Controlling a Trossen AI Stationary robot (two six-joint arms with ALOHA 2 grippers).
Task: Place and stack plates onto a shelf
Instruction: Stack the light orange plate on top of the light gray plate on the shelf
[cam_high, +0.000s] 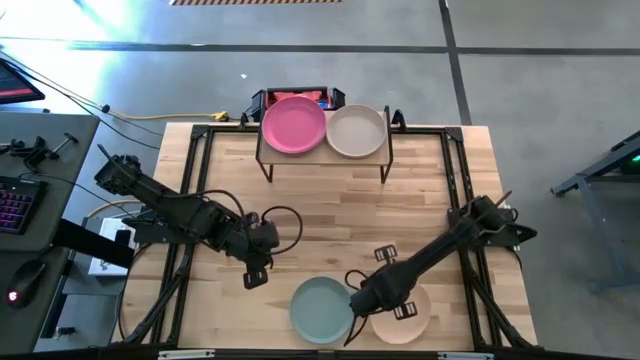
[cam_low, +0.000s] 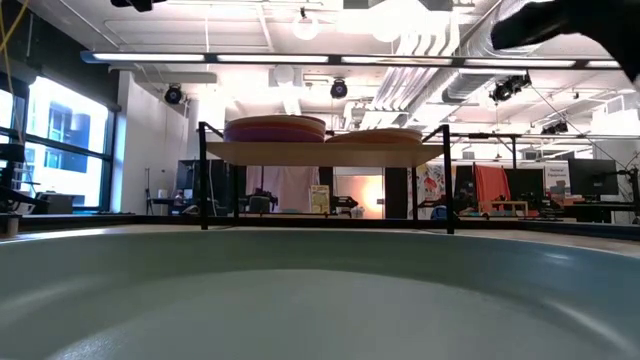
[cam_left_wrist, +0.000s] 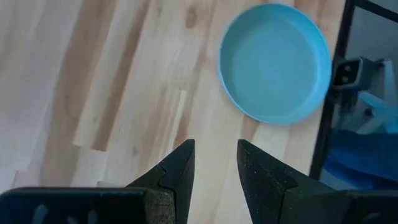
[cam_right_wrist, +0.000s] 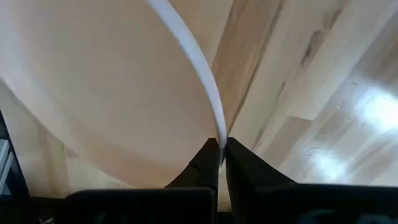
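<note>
The left gripper (cam_high: 256, 272) hangs over bare wood at the table's left-centre, its 2 fingers (cam_left_wrist: 177, 174) standing apart with a clear gap and nothing between them; it touches no plate; in its wrist view the teal plate (cam_left_wrist: 273, 62) lies well ahead of the fingertips on the tabletop (cam_left_wrist: 93, 93), near the black frame at the table's edge.

Farther right, at the near edge, that same teal plate (cam_high: 320, 309) sits flat, and just beside it the peach plate (cam_high: 408, 315) is held up off the table; the right gripper (cam_high: 362, 302) is raised above the tabletop, its fingers (cam_right_wrist: 239, 168) pressed together on the peach plate's rim (cam_right_wrist: 199, 68), which stands thin and pale between the tips; the right arm covers much of this plate from above, so only its lower and right parts show there.

At the far edge stands the shelf (cam_high: 325, 160), with a pink plate (cam_high: 294, 124) on its left half and a beige plate (cam_high: 356, 131) on its right, touching or nearly so.

In the low view the teal plate's rim (cam_low: 320, 290) fills the lower half and hides the table; beyond it the shelf (cam_low: 320, 152) shows edge-on with layered rims on its left side, though I cannot tell how many plates lie under the pink one; neither gripper's fingers can be made out there.
</note>
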